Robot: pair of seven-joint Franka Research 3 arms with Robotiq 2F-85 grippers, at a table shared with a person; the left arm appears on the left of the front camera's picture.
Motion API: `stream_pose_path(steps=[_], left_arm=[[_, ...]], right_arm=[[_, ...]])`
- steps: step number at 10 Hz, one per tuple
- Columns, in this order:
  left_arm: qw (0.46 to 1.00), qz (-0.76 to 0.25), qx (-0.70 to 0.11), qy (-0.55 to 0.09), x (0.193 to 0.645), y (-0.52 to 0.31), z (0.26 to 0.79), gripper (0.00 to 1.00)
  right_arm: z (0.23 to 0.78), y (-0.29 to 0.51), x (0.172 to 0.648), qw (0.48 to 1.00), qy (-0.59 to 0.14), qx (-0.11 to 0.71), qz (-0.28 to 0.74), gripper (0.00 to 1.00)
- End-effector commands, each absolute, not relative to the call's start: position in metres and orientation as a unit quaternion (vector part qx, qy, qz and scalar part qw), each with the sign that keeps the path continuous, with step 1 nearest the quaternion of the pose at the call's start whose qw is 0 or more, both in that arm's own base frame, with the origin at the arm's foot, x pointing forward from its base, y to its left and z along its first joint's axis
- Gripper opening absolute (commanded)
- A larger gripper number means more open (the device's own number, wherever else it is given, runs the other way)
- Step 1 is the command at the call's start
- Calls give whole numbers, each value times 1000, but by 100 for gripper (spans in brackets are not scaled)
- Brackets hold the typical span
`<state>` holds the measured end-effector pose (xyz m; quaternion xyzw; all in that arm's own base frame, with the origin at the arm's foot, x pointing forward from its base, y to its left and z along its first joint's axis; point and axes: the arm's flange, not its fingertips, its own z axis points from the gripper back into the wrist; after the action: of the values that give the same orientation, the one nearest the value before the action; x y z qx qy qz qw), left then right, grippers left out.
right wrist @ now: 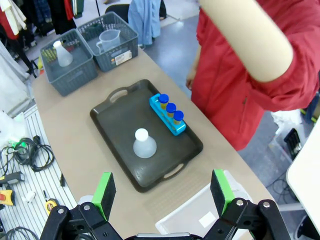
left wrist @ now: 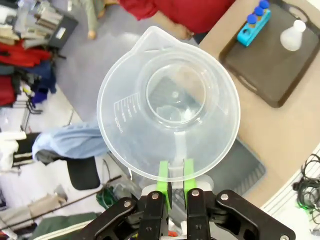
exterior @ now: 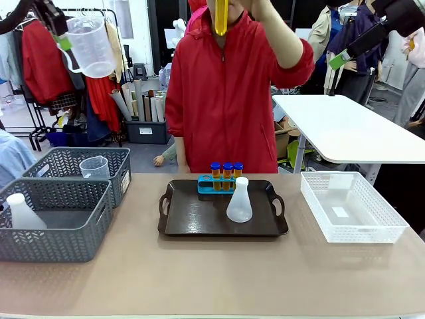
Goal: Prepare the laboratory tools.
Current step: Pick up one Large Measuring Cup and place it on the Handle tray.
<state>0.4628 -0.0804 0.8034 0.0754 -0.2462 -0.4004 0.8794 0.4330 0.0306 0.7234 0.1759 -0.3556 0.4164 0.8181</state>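
Observation:
High at the upper left, my left gripper (exterior: 63, 42) is shut on the handle of a clear measuring beaker (exterior: 91, 46). In the left wrist view the green pads (left wrist: 163, 179) pinch that handle, and the beaker (left wrist: 170, 105) faces me mouth-on. My right gripper (exterior: 340, 61) hangs open at the upper right, nothing between its fingers (right wrist: 105, 192). On the dark tray (exterior: 192, 222) stand a blue rack (exterior: 214, 185) with three blue-capped tubes and a white conical flask (exterior: 239, 201). The person in red holds a tube (exterior: 221, 18) of yellow liquid up high.
Two grey mesh baskets (exterior: 56, 229) sit at the table's left, one with a flask (exterior: 24, 212), the other with a second beaker (exterior: 95, 167). A white lattice bin (exterior: 352, 207) stands at the right. A white side table (exterior: 352, 133) is behind it.

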Motion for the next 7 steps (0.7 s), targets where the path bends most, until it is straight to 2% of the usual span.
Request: stream_pose_path(steps=[1,7], left_arm=[[854,-449,69,-253,464,-95,800,0],[808,-556,33,-193,470,-172,732,0]], right_arm=[[725,30,433,814,-359,181,420,100],[725,30,433,814,-359,181,420,100]])
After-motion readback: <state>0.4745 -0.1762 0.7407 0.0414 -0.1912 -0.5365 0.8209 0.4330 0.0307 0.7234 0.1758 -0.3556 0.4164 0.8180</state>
